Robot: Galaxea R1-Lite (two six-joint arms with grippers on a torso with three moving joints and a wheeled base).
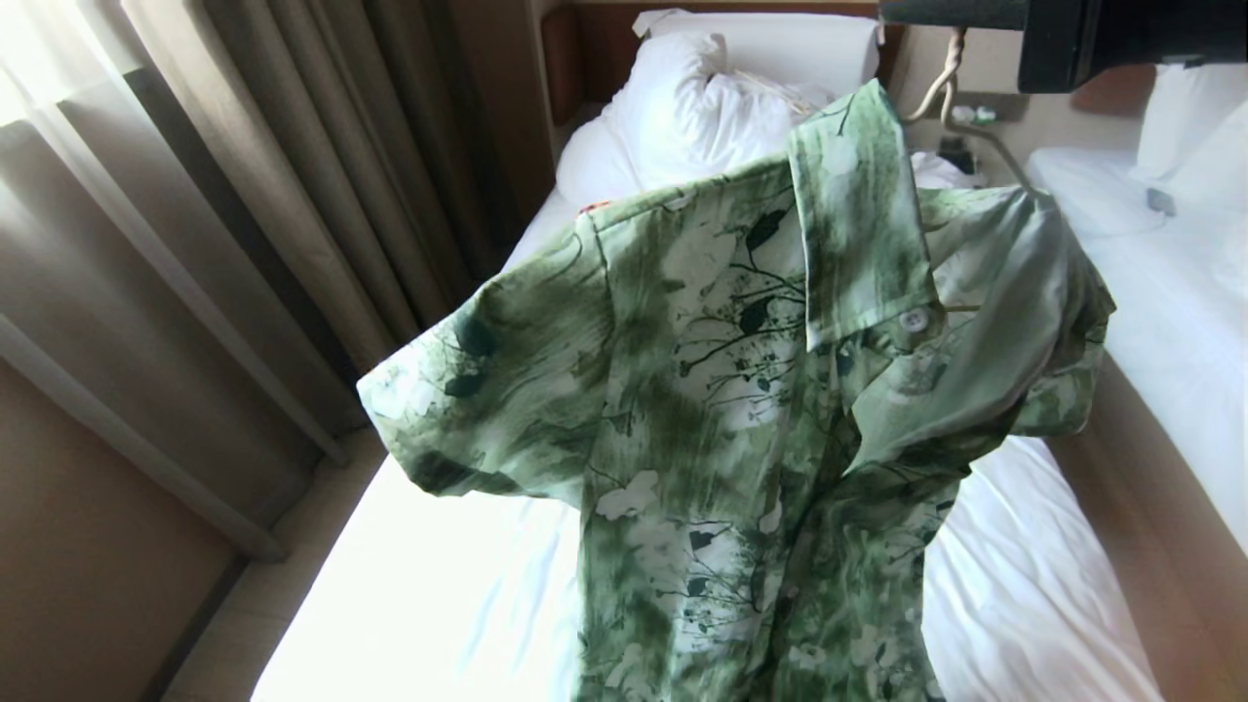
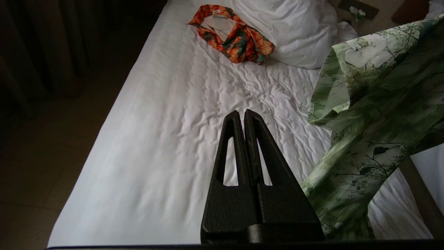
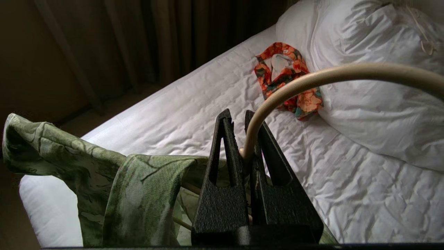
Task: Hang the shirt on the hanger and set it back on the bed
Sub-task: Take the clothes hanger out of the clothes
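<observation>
The green flowered shirt hangs in the air over the bed, draped on the cream hanger with its collar up. My right gripper is shut on the hanger at the base of its hook, above the shirt. In the head view only that arm's black body shows, at the top right. My left gripper is shut with nothing between its fingers. It hovers over the wrinkled sheet, just left of the shirt's sleeve and apart from it.
An orange-and-green garment lies on the sheet beside the white pillows near the headboard. A second white bed stands to the right across a narrow gap. Curtains hang along the left.
</observation>
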